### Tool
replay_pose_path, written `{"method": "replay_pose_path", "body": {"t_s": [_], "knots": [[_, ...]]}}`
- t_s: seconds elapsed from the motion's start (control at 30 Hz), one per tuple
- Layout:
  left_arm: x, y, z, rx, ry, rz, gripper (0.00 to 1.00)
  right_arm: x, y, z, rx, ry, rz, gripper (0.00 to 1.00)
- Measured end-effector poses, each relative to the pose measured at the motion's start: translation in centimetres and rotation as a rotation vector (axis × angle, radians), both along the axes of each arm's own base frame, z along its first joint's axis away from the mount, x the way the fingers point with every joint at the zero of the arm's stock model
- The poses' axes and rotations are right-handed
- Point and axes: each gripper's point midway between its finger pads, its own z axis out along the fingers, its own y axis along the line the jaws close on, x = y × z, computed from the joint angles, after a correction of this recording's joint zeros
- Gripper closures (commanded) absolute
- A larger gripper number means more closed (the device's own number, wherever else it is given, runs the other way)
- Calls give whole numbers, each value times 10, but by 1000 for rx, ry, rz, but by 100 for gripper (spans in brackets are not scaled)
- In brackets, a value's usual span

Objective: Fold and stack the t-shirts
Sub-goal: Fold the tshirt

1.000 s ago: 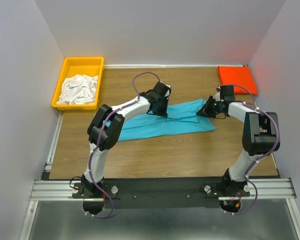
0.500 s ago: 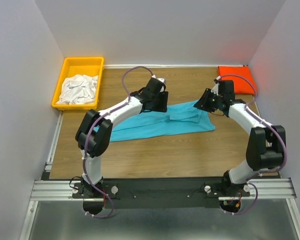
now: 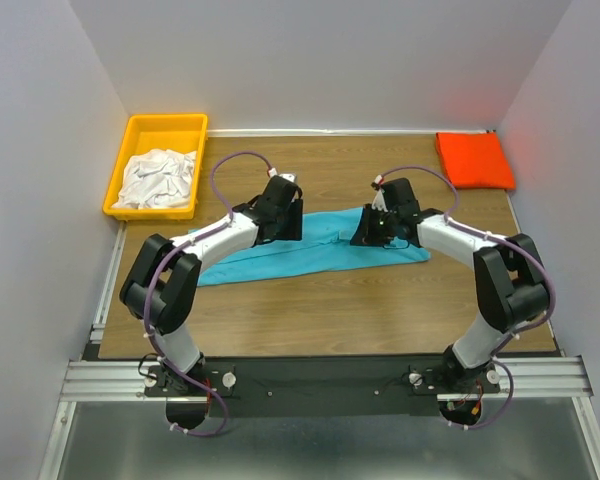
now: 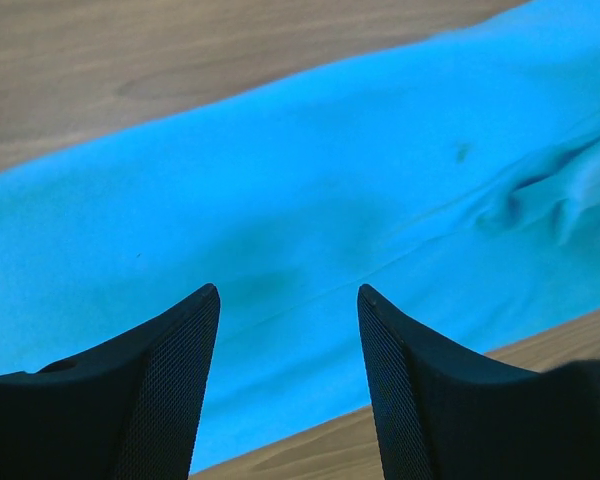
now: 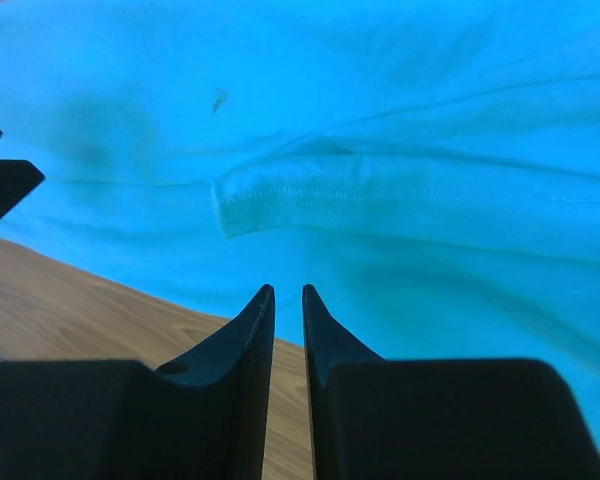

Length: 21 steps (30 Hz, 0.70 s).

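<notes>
Turquoise t-shirt (image 3: 320, 250) lies spread lengthwise at mid-counter (image 3: 330, 310), with the left tool (image 4: 288, 290) open over its left part and the right tool (image 5: 287, 288) nearly closed and empty over a sleeve hem toward its right.

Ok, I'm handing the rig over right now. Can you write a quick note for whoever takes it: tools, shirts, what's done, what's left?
Left tool: open, empty, above the turquoise shirt.
Right tool: all but shut, holding nothing, low over the same shirt near a stitched hem.
Turquoise shirt: mid-table, a long strip, apparently folded lengthwise only.
Orange-red shirt: folded, far right corner.
White shirts: crumpled in the yellow bin, far left.
Done: one shirt folded.
Left: finish the turquoise fold, stack it, probably on the orange-red one, then fold the white ones.
</notes>
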Motion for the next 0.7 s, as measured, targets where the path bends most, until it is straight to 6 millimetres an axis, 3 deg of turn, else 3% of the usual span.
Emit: {"method": "replay_pose_path", "body": {"t_s": [0.13, 0.43, 0.7], "knots": [[-13, 21, -16, 33, 37, 27, 35, -8, 9, -20, -34, 40, 16, 79], [-19, 33, -3, 22, -7, 49, 35, 0, 2, -45, -117, 47, -37, 79], [-23, 41, -9, 33, 2, 62, 35, 23, 2, -34, -137, -9, -80, 79]]}}
